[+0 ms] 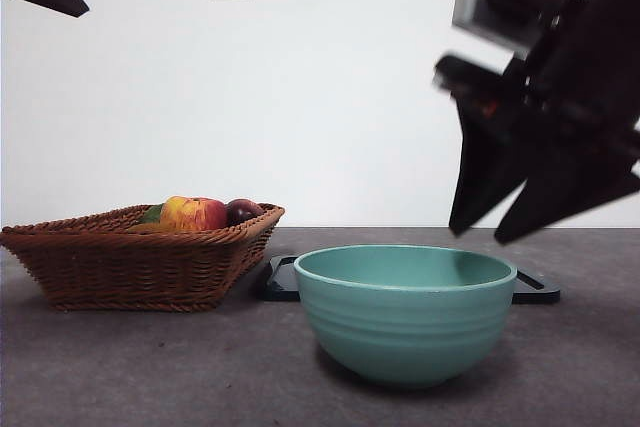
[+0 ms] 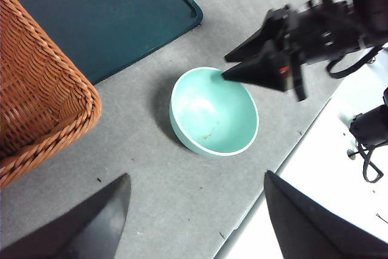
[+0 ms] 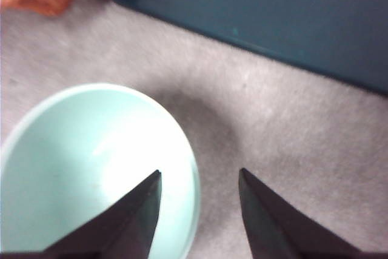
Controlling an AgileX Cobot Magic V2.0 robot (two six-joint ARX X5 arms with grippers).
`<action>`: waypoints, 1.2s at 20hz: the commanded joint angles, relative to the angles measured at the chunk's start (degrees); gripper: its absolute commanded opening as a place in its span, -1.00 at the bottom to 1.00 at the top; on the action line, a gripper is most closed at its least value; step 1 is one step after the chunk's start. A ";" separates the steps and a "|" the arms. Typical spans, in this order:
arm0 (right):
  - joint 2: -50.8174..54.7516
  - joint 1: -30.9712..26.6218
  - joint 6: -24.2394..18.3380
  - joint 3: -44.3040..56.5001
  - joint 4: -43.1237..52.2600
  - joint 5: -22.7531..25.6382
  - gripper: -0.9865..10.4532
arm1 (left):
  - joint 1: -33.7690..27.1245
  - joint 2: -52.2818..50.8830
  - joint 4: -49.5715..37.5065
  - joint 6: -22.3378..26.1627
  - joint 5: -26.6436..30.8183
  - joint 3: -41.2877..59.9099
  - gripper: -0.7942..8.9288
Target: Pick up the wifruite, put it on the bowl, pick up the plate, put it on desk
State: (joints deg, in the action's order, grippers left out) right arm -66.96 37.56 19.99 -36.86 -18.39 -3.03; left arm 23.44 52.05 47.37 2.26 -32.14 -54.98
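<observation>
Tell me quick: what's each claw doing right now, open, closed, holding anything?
Left claw: open, holding nothing, waiting high above the desk.
Right claw: open, empty, above the bowl at its rim.

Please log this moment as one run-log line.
right end effector: open, empty, above bowl rim | left end effector: open, waiting | bowl: empty | fruit in basket

Even bright light, soft shadows, blurred right wrist view, glare inside bowl (image 3: 91,168).
</observation>
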 commanded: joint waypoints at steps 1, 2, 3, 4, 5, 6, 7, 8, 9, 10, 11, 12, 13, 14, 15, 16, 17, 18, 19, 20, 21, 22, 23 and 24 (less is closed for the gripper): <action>3.06 0.57 0.61 -2.38 -0.96 0.09 -0.47 | 0.26 0.33 -0.61 0.70 -0.46 -0.59 -0.13; 4.79 0.57 0.59 -3.28 -2.47 0.07 -0.47 | 0.26 0.33 -0.61 0.70 -0.46 -0.59 -0.13; 6.58 0.57 0.57 -4.26 -4.35 0.02 -0.47 | 0.26 0.33 -0.61 0.70 -0.46 -0.59 -0.13; 8.37 0.57 0.48 -5.53 -6.82 -0.17 -0.47 | 0.26 0.33 -0.59 0.70 -0.46 -0.59 -0.13; 10.10 0.57 0.15 -6.82 -9.38 -0.68 -0.47 | 0.26 0.33 -0.61 0.70 -0.46 -0.59 -0.13; 11.78 0.57 -0.20 -8.11 -11.89 -1.86 -0.47 | 0.26 0.33 -0.59 0.70 -0.46 -0.59 -0.13; 13.33 0.57 -0.68 -9.31 -14.19 -3.30 -0.47 | 0.26 0.33 -0.59 0.72 -0.46 -0.59 -0.13; 14.84 0.57 -1.14 -10.45 -16.41 -4.87 -0.47 | 0.26 0.33 -0.59 0.72 -0.46 -0.59 -0.13; 16.28 0.57 -1.40 -11.34 -18.14 -6.40 -0.47 | 0.26 0.33 -0.59 0.70 -0.46 -0.59 -0.13; 17.70 0.57 -1.49 -11.96 -19.56 -7.67 -0.47 | 0.26 0.33 -0.61 0.70 -0.46 -0.59 -0.13; 19.06 0.57 -1.62 -12.26 -20.52 -8.76 -0.47 | 0.26 0.33 -0.59 0.70 -0.46 -0.59 -0.13; 20.33 0.57 -1.60 -12.35 -21.16 -9.86 -0.47 | 0.26 0.33 -0.59 0.70 -0.46 -0.59 -0.13; 21.57 0.57 -1.60 -12.35 -21.97 -11.54 -0.47 | 0.26 0.33 -0.57 0.70 -0.46 -0.59 -0.13; 22.60 0.57 -1.60 -12.35 -22.82 -13.11 -0.47 | 0.26 0.33 -0.52 0.70 -0.46 -0.59 -0.13; 23.45 0.57 -1.62 -12.35 -23.76 -14.43 -0.47 | 0.26 0.33 -0.44 0.70 -0.46 -0.59 -0.13; 24.11 0.57 -1.62 -12.35 -24.68 -15.23 -0.47 | 0.26 0.33 -0.44 0.70 -0.46 -0.59 -0.13; 24.50 0.57 -1.62 -12.35 -25.59 -15.19 -0.47 | 0.26 0.33 -0.46 0.70 -0.46 -0.59 -0.13; 24.70 0.57 -1.62 -12.35 -26.47 -15.19 -0.47 | 0.26 0.33 -0.44 0.70 -0.46 -0.59 -0.13; 24.76 0.57 -1.70 -12.35 -27.19 -15.17 -0.47 | 0.26 0.33 -0.44 0.70 -0.46 -0.59 -0.13; 24.76 0.57 -2.05 -12.33 -27.58 -15.17 -0.47 | 0.26 0.33 -0.44 0.70 -0.46 -0.59 -0.13; 24.74 0.57 -2.05 -12.33 -27.74 -15.19 -0.47 | 0.26 0.33 -0.46 0.70 -0.46 -0.59 -0.13; 24.74 0.57 -2.05 -12.33 -27.74 -15.17 -0.47 | 0.26 0.33 -0.44 0.70 -0.46 -0.59 -0.13; 24.74 0.57 -2.05 -12.33 -27.74 -15.17 -0.47 | 0.26 0.33 -0.44 0.70 -0.46 -0.59 -0.13; 24.76 0.57 -2.05 -12.33 -27.74 -15.17 -0.47 | 0.26 0.33 -0.44 0.70 -0.46 -0.59 -0.13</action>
State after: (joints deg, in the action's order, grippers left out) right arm -41.91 37.56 18.41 -48.29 -46.46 -18.04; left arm 23.42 52.05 47.40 2.26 -32.14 -54.98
